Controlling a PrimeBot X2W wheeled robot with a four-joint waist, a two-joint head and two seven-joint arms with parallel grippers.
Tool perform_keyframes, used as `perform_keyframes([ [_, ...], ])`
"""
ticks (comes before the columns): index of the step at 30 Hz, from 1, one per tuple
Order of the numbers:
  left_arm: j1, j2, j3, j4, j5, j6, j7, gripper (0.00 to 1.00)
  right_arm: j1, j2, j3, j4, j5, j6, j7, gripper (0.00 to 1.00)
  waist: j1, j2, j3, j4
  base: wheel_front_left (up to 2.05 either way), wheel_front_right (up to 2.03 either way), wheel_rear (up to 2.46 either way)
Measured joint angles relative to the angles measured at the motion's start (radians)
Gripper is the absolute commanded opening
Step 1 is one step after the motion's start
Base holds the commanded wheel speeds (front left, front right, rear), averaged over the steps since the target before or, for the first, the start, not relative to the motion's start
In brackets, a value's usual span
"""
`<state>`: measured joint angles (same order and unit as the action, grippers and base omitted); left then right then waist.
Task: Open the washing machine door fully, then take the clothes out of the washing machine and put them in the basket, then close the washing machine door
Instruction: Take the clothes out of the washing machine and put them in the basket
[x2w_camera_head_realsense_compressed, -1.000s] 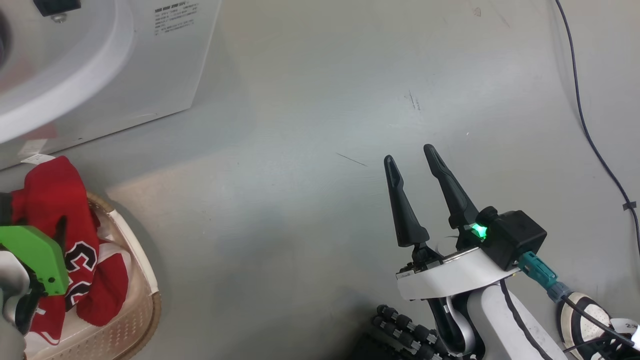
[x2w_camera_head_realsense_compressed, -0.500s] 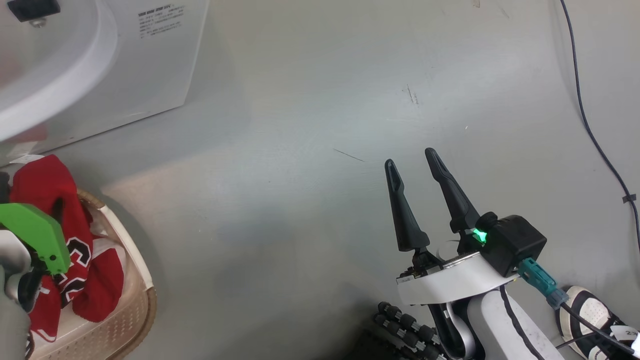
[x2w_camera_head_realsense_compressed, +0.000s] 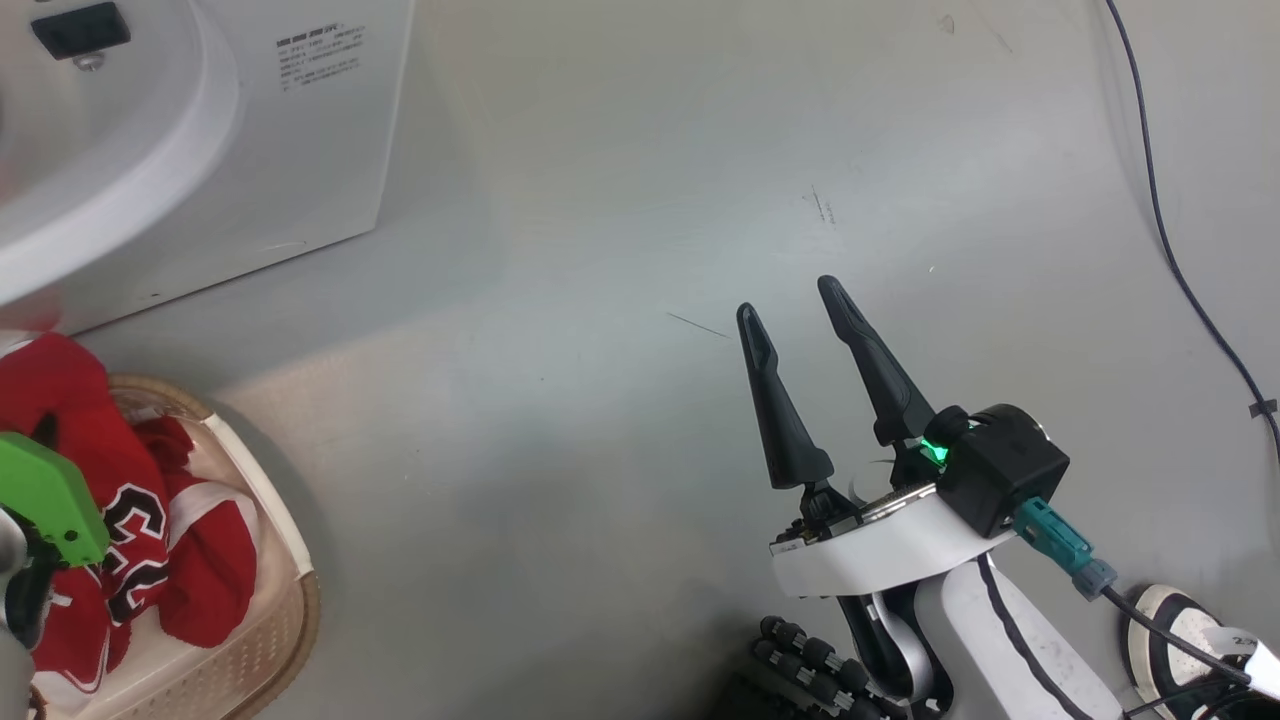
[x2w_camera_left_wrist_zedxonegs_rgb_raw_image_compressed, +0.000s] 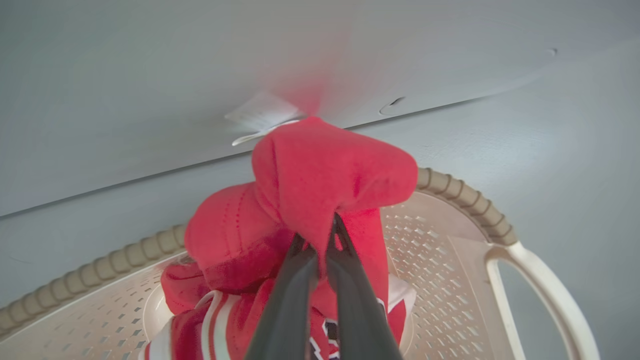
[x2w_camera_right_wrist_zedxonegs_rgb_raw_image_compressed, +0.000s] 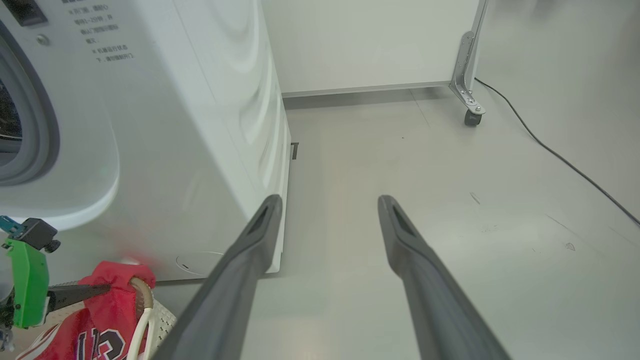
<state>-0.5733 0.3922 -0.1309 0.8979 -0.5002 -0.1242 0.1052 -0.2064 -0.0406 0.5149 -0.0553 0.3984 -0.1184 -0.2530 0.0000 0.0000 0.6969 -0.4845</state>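
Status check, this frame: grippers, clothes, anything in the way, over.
Left gripper jaws shut on clothes, bunched over basket. Right gripper jaws open, empty, above floor. No obstruction seen near basket.

The red jersey (x2w_camera_left_wrist_zedxonegs_rgb_raw_image_compressed: 330, 170) is soft knitted cloth, matt, with fine pinholes in the weave and smooth white trim. The basket (x2w_camera_left_wrist_zedxonegs_rgb_raw_image_compressed: 450, 250) is cream plastic, perforated and slightly shiny, and its brown rim is moulded to look woven. The fingers (x2w_camera_left_wrist_zedxonegs_rgb_raw_image_compressed: 350, 300) of my left hand (x2w_camera_left_wrist_zedxonegs_rgb_raw_image_compressed: 318, 232) are smooth, dark, matt plastic; those of my right hand (x2w_camera_right_wrist_zedxonegs_rgb_raw_image_compressed: 328, 200) look the same. A smooth green plastic cover (x2w_camera_head_realsense_compressed: 45, 495) sits on my left wrist. The washing machine (x2w_camera_right_wrist_zedxonegs_rgb_raw_image_compressed: 200, 150) has smooth white panels with a soft gloss. The floor (x2w_camera_head_realsense_compressed: 600, 450) is grey and smooth, with a faint sheen and light scuffs. The cable (x2w_camera_head_realsense_compressed: 1170, 250) is black and matt.
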Motion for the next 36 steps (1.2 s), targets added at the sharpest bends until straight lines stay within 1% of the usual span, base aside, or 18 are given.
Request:
perform_keyframes([
  [4, 0.006, -0.026, -0.006, 0.004, -0.003, 0.000, -0.037, 0.00, -0.017, -0.001, -0.017, 0.008, 0.000, 0.000, 0.000, 1.00, 0.0000, 0.0000, -0.024, 0.008, 0.00, 0.00, 0.00],
  [9, 0.030, -0.059, -0.038, 0.010, -0.003, 0.000, -0.077, 0.00, -0.022, -0.002, -0.043, 0.040, -0.007, 0.000, 0.000, 1.00, 0.0000, 0.0000, -0.058, 0.037, 0.00, 0.00, 0.00],
  [15, 0.073, -0.098, -0.091, 0.012, -0.002, -0.002, -0.119, 0.00, -0.022, -0.002, -0.067, 0.082, -0.035, 0.001, 0.000, 1.00, 0.0000, 0.0000, -0.103, 0.091, 0.00, 0.00, 0.00],
  [20, 0.117, -0.132, -0.127, 0.016, -0.003, -0.002, -0.133, 0.00, -0.022, -0.005, -0.086, 0.114, -0.057, 0.006, 0.000, 1.00, 0.0000, 0.0000, -0.142, 0.145, 0.00, 0.00, 0.00],
  [26, 0.165, -0.143, -0.169, 0.040, -0.019, -0.004, -0.117, 0.00, -0.021, -0.012, -0.091, 0.135, -0.068, 0.022, 0.000, 1.00, 0.0000, 0.0000, -0.187, 0.212, 0.00, 0.00, 0.00],
  [30, 0.174, -0.153, -0.179, 0.051, -0.030, -0.004, -0.112, 0.00, -0.019, -0.016, -0.085, 0.147, -0.077, 0.032, 0.000, 1.00, 0.0000, 0.0000, -0.213, 0.249, 0.00, 0.00, 0.00],
  [33, 0.175, -0.153, -0.184, 0.064, -0.038, -0.004, -0.099, 0.00, -0.019, -0.015, -0.072, 0.153, -0.082, 0.047, 0.000, 1.00, 0.0000, 0.0000, -0.225, 0.268, 0.00, 0.00, 0.00],
  [36, 0.175, -0.153, -0.186, 0.068, -0.044, -0.004, -0.095, 0.00, -0.019, -0.015, -0.063, 0.154, -0.086, 0.055, 0.000, 1.00, 0.0000, 0.0000, -0.226, 0.271, 0.00, 0.00, 0.00],
])
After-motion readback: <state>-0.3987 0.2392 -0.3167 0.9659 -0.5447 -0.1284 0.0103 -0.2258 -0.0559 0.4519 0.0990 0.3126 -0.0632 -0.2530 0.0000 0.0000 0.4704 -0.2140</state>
